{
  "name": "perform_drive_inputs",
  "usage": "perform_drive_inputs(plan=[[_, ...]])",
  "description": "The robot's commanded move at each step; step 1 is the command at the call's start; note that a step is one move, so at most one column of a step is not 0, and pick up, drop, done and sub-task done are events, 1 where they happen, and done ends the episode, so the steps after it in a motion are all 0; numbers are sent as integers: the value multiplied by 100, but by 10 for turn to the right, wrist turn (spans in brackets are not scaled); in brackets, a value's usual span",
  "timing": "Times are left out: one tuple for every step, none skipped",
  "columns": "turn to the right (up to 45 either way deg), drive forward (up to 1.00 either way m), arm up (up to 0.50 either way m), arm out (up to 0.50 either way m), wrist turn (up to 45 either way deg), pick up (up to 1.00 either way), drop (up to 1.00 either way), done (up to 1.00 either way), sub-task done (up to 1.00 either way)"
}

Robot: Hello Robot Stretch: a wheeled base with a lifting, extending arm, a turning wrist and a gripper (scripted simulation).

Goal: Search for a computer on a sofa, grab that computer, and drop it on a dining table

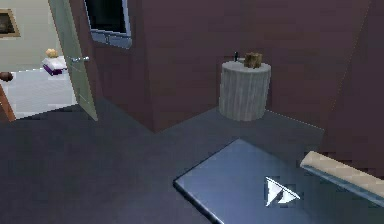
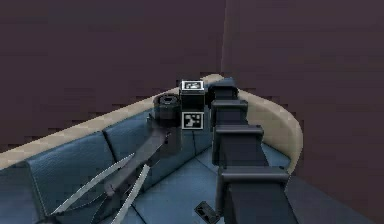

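To grab well, I judge, line the arm (image 2: 240,150) squarely over the computer (image 1: 250,188) — a closed grey slab low in the forward view, just beside the sofa (image 1: 345,172) and its pale edge — before lowering. The gripper (image 2: 95,200) hangs above blue cushions (image 2: 55,165); whether it holds anything cannot be told. Dark walls (image 1: 190,50), a round white side table (image 1: 245,92) and an open door (image 1: 72,55) lie ahead.

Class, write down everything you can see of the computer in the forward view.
The computer is a thin, flat slab, grey-blue with a dull metallic look, its lid shut and facing up. A white angular mark sits near the middle of its lid. It lies at an angle at the picture's bottom, cut off by the lower edge. A pale strip runs beside its right side. What it rests on cannot be told.
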Motion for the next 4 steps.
perform_drive_inputs(plan=[[0, 0, 0, -16, 0, 0, 0, 0, 0], [-450, 0, 0, 0, 0, 0, 0, 0, 0], [-450, 0, 0, 0, 0, 0, 0, 0, 0], [-420, 0, 0, 0, 0, 0, 0, 0, 0]])
